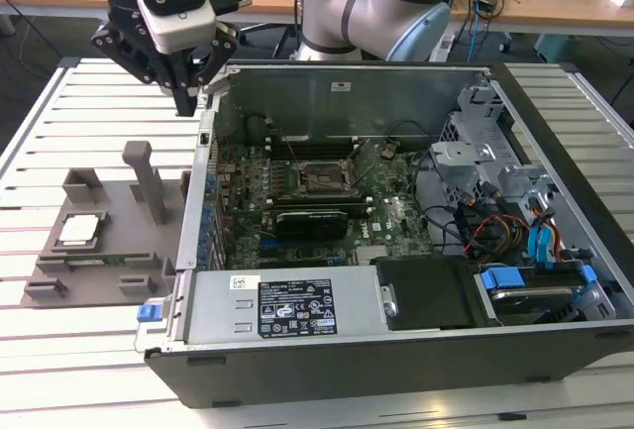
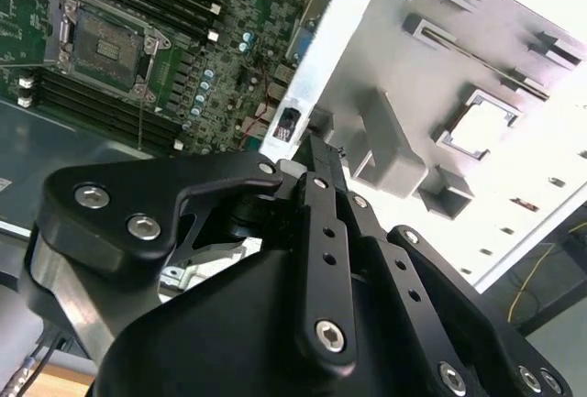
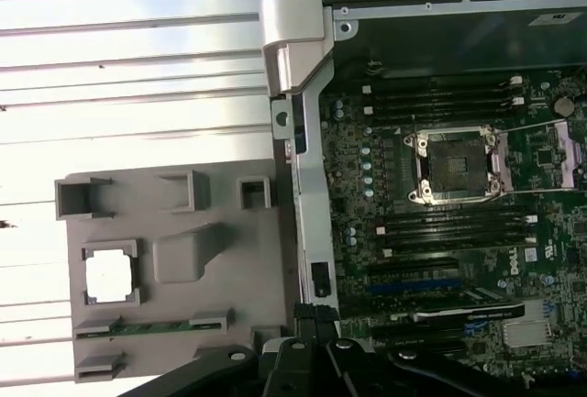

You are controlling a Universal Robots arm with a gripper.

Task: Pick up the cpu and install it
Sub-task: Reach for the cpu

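Now, cpu in grey holder tray; end effector pressed together, empty.

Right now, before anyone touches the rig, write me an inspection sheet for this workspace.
Surface: white slatted table, bearing an open computer case.
Job's things: the cpu lies in the grey holder tray, outside the case; the motherboard socket looks empty.
Clutter: a green memory stick in the tray; plastic, cables and small boxes on the desks behind.
Gripper: the gripper is shut, holding nothing, above the case wall nearest the tray and apart from the cpu.
Cables: coloured wiring inside the case, at the exterior view's right.
Surroundings: wooden desks behind.
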